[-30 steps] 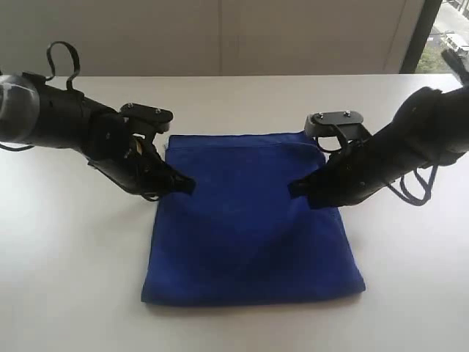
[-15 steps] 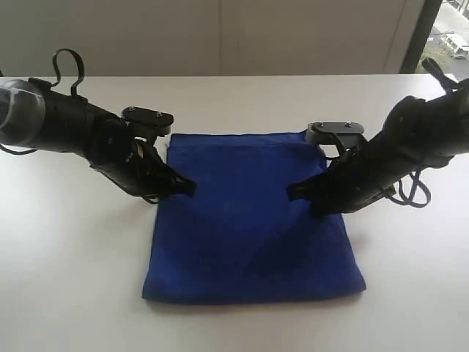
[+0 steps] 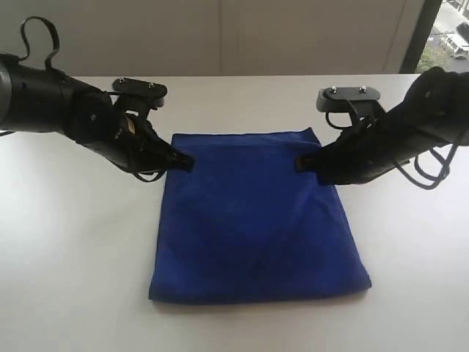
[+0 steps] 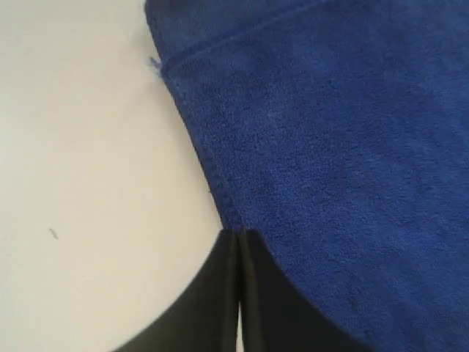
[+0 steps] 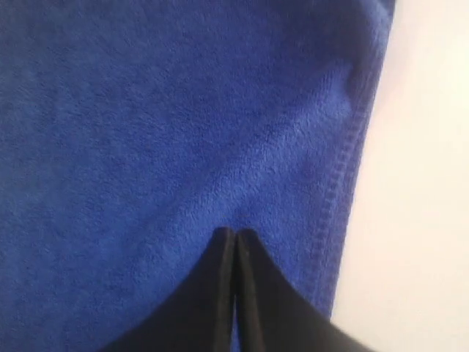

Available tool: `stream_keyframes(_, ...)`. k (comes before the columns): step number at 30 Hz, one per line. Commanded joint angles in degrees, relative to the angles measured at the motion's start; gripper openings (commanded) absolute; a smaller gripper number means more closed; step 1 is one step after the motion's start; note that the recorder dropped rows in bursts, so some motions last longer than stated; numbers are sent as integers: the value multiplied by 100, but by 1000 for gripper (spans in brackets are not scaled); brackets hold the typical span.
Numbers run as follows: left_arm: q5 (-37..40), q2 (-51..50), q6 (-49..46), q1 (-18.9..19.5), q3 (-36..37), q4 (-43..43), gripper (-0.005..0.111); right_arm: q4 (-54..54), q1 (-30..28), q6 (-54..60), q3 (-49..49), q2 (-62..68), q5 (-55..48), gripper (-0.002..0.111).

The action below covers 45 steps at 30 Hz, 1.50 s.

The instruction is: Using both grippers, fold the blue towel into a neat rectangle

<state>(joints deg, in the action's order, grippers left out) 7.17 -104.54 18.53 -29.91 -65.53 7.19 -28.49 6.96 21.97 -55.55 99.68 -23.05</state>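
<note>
The left tool (image 3: pixel 187 163), fingers pressed together on nothing, points at the left side of the blue towel (image 3: pixel 256 220) near its far corner. The towel lies flat in the middle of the table (image 3: pixel 73 257), with bare white top on every side. The right tool (image 3: pixel 300 164), also closed and empty, hangs over the towel's far right part. Only the wrist views show the stitching: the left tip is at the hem, the right tip just inside it.
</note>
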Motion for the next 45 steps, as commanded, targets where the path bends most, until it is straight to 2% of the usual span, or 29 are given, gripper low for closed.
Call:
stream_keyframes(1, 220, 189, -207, 30, 23, 31, 0, -63, -5, -19, -116, -206, 26, 0)
stream_keyframes(7, 1079, 295, -312, 30, 109, 48, 0, -132, -5, -19, -116, -209, 1, 0)
stream_keyframes(13, 1802, 1081, -24, -49, 549, 10, 0, -130, -5, -19, -105, -209, -223, 0)
stream_keyframes(19, 1860, 1729, -24, -117, 648, -40, 0, -130, -5, -19, -105, -209, -354, 0)
stream_keyframes(25, 1764, 1752, -51, -117, 648, -30, 0, -120, -15, -19, -105, -209, -187, 0)
stream_keyframes(33, 867, 1613, -98, -104, 648, 36, 0, -108, -15, -19, -105, -209, -148, 0)
stream_keyframes(45, 846, 1599, -73, -104, 648, 45, 0, -108, -3, -8, 278, -209, 141, 0)
